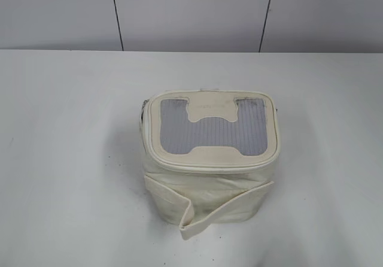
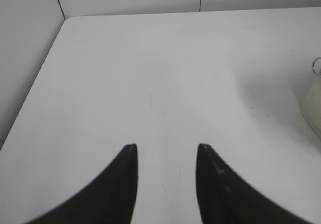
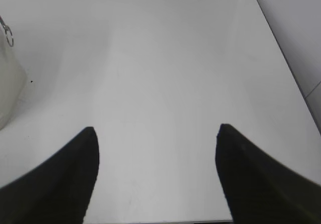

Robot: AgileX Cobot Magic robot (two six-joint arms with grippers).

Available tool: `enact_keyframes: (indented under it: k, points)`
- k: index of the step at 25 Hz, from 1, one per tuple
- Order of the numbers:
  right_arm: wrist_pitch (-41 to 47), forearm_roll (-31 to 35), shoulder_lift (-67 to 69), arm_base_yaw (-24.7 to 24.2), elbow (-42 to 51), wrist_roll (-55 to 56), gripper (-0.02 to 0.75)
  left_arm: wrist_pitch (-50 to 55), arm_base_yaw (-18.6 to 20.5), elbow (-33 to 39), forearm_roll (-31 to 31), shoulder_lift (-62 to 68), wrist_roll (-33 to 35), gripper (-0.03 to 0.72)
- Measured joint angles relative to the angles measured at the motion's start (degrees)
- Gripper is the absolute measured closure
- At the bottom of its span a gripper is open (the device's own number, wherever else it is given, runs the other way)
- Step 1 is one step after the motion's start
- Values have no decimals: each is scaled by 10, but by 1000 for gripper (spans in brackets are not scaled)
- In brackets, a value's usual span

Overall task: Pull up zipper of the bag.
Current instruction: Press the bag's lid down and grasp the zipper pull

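The cream-white bag (image 1: 210, 177) stands in the middle of the white table, its lid with the grey ribbed panel and cream H patch facing up. The zipper (image 1: 143, 114) shows at the lid's left rim, where a small metal pull hangs. A silver pull ring (image 2: 316, 66) and a bit of the bag (image 2: 313, 103) show at the right edge of the left wrist view. Another ring (image 3: 8, 37) and bag side (image 3: 9, 91) show at the left edge of the right wrist view. My left gripper (image 2: 166, 147) is part open and my right gripper (image 3: 156, 128) open, both empty, over bare table away from the bag. Neither shows in the exterior view.
A loose cream strap-flap (image 1: 206, 213) wraps the bag's front. The table's far edge meets a grey panelled wall (image 1: 191, 15). The table's left edge (image 2: 35, 83) shows in the left wrist view, its right edge (image 3: 281, 53) in the right wrist view.
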Motion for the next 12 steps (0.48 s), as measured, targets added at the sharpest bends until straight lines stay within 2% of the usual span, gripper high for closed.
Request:
enact_keyframes:
  k: [12]
  points:
    - [0,0,0,0,0,0,172,0,0,0,3,0,0,384]
